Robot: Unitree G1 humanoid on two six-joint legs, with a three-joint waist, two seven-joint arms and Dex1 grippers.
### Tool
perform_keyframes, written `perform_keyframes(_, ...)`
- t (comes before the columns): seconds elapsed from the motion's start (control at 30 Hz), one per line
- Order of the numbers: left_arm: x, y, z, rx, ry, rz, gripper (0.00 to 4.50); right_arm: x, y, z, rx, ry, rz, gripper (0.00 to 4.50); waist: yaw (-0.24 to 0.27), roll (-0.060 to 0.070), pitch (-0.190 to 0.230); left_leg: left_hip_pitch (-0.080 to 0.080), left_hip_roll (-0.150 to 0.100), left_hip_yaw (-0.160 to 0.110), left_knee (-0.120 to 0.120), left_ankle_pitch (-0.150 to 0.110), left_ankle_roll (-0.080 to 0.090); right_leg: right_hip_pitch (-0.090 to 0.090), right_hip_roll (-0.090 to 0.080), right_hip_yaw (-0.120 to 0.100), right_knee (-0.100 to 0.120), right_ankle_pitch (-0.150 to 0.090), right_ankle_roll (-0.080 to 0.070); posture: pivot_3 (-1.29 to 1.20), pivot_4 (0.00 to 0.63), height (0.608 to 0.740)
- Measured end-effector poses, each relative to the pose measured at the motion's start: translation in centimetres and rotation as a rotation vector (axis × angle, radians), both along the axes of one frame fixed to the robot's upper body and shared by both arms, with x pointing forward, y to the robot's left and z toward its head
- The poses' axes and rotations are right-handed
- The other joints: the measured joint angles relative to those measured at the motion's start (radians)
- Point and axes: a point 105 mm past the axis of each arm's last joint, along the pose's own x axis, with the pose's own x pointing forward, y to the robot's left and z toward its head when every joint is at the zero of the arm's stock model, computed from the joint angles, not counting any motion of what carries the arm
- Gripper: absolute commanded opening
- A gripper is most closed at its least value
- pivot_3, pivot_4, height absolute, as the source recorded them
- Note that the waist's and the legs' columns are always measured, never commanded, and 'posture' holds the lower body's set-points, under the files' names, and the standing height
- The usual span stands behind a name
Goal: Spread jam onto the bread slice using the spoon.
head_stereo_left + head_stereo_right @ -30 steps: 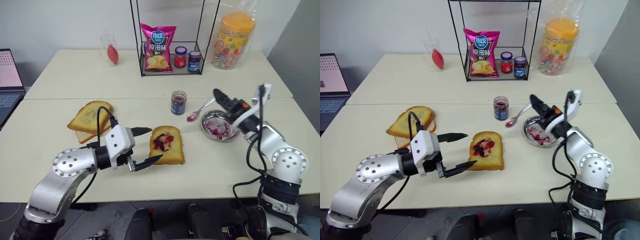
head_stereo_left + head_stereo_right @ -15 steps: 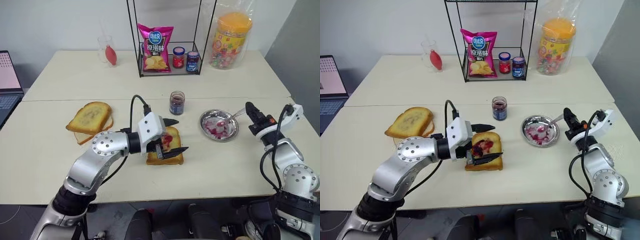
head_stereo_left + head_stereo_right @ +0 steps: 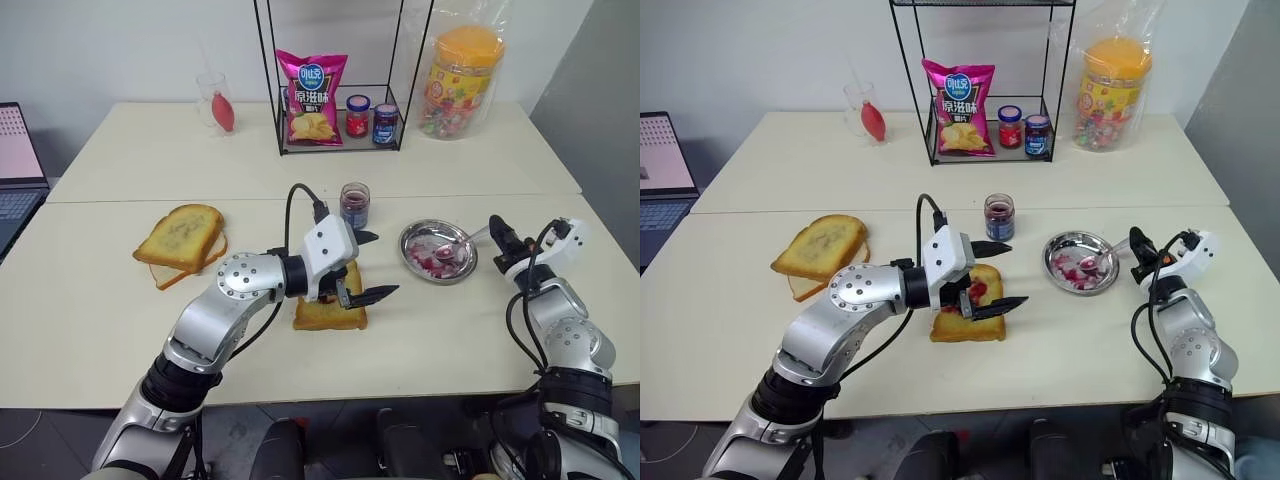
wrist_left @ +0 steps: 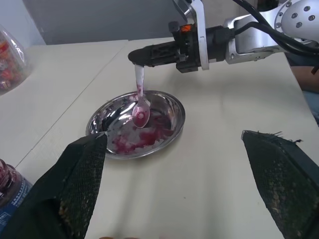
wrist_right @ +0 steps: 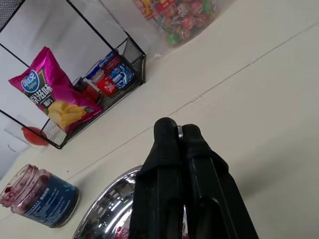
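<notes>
Two pale, smooth benches stand pushed together in the left eye view. On the near bench [image 3: 90,330] lies the thick square bread slice [image 3: 330,305] with a golden crust and a rounded top. Its face is partly hidden by the left gripper [image 3: 370,265], whose two black pointed fingers stand wide apart above it, holding nothing. Just behind sits the small clear glass jar of dark red-purple jam [image 3: 354,205] with a blue label band. To its right is a round shiny metal dish [image 3: 438,251] smeared with pink jam. The small silver spoon [image 3: 458,245] has its oval bowl down in the dish, and its slim handle runs up into the right gripper [image 3: 492,224], whose black fingers are pinched on it. A pile of toasted slices [image 3: 183,238] lies well apart to the left.

In the right eye view, a thin black wire rack [image 3: 985,75] at the back holds a shiny pink crisp bag [image 3: 959,106] and two little jars. A big clear tub of sweets with an orange lid [image 3: 1113,93] stands beside it.

In the left wrist view, two dark rough fingers [image 4: 79,194] rise far apart. Between them, the glossy spoon bowl rests in the wet, streaky dish.

In the right wrist view, two smooth black fingers [image 5: 167,164] press close together, with a glint of metal between the tips. The dish rim curves below them, and the jam jar is near it.
</notes>
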Motion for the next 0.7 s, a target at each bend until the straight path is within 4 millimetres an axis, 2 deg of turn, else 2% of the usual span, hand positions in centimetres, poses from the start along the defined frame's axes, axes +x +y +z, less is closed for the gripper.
perform_keyframes(0.1, 0.0, 0.0, 0.0, 0.002, 0.002, 0.005, 4.50, -0.3, -0.3, -1.1, -0.002, 0.036, -0.011, 1.56, 0.000, 0.000, 0.000, 0.000, 0.000, 0.001, 0.000, 0.000, 0.000, 0.000, 0.000, 0.001, 0.000, 0.000, 0.000, 0.00, 0.150, 0.740)
perform_keyframes(0.4, 0.2, 0.1, 0.1, 0.001, -0.007, 0.025, 4.50, -0.4, -0.9, -1.0, -0.043, 0.024, -0.049, 3.47, 0.000, 0.000, 0.000, 0.000, 0.000, 0.001, 0.000, 0.000, 0.000, 0.000, 0.000, 0.001, 0.000, 0.000, 0.000, 0.00, 0.150, 0.740)
perform_keyframes(0.57, 0.6, 0.6, 0.4, -0.003, -0.023, 0.050, 4.50, -0.4, -1.4, -0.1, -0.053, -0.017, -0.078, 3.47, 0.000, 0.000, 0.000, 0.000, 0.000, 0.001, 0.000, 0.000, 0.000, 0.000, 0.000, 0.001, 0.000, 0.000, 0.000, 0.00, 0.150, 0.740)
perform_keyframes(0.7, 1.6, 3.2, 1.1, -0.003, -0.057, 0.152, 4.50, -1.3, -1.7, 2.7, -0.155, -0.097, -0.068, 3.47, 0.000, 0.001, 0.000, 0.000, 0.000, 0.001, -0.001, 0.000, 0.000, 0.000, 0.000, 0.001, 0.000, 0.000, 0.000, 0.00, 0.150, 0.740)
